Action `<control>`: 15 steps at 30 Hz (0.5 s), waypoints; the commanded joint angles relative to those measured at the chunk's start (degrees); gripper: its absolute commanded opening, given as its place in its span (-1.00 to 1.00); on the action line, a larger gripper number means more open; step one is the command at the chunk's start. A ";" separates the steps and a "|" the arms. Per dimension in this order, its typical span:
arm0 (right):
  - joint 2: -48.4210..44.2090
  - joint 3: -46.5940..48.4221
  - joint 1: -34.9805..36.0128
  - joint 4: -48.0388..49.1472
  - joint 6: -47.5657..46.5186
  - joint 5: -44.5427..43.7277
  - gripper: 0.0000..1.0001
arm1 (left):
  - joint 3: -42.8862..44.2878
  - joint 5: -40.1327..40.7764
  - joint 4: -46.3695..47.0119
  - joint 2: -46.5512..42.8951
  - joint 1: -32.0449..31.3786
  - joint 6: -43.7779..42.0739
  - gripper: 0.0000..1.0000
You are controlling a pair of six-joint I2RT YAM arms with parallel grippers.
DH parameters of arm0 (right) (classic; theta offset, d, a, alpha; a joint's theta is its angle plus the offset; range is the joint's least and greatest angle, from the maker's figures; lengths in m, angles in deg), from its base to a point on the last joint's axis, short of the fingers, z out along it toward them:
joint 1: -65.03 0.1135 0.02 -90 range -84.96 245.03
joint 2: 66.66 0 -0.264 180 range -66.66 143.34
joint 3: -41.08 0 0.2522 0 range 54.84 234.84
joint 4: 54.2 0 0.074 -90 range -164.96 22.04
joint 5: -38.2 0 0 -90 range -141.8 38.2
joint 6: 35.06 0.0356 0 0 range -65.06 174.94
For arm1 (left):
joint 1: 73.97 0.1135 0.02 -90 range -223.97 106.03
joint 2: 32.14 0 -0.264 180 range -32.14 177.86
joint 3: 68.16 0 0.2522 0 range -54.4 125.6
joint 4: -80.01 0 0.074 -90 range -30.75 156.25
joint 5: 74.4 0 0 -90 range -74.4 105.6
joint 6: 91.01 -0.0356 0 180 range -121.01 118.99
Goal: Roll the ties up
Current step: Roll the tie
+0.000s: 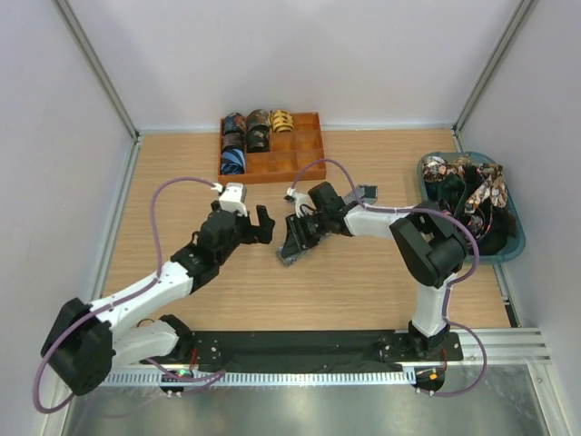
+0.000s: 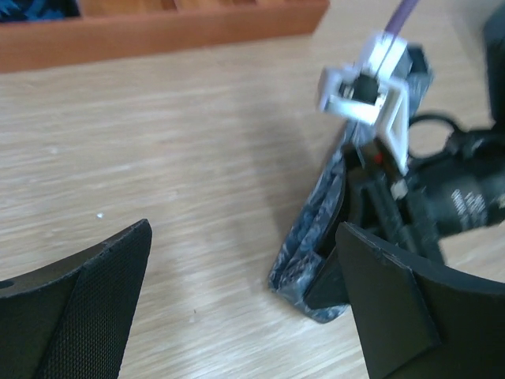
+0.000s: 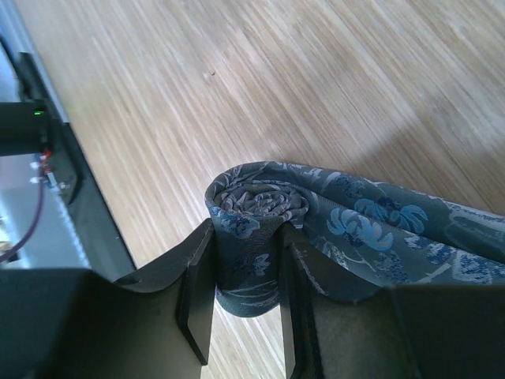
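**Desk:** What has your right hand got?

**Operator:** My right hand is clenched on the grey-blue tie. On the wrist view, lower centre, both fingers press the sides of the rolled end. I can see the spiral of the coil on top. The unrolled rest trails off to the right edge of the frame, lying on the counter.

**Desk:** And from above?

**Operator:** The right hand sits at centre frame with the tie under it, touching the counter.

**Desk:** The other hand?

**Operator:** My left hand is released, fingers spread wide and holding nothing. It sits just left of centre, beside the tie, and I see a gap between them from above. On its own wrist view the left hand frames wood and part of the tie. The tie stands at centre right, partly behind my right-side finger.

**Desk:** Further out?

**Operator:** At top centre, against the back wall, there's an orange compartment tray. Several rolled ties fill its left cells, brown, gold, black and blue. At the right edge, mid height, a teal tub holds loose ties in a heap. A purple cable loops above my left arm.
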 commanded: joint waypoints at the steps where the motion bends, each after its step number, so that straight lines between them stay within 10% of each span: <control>1: 2.43 -3.30 -1.44 3.85 3.06 6.91 -0.40 | 0.58 -6.81 5.34 3.88 -0.71 -6.05 0.99; 15: 8.58 -5.42 -6.54 12.66 9.48 14.12 -0.41 | 3.74 -26.30 -0.73 13.20 -4.32 -22.39 1.00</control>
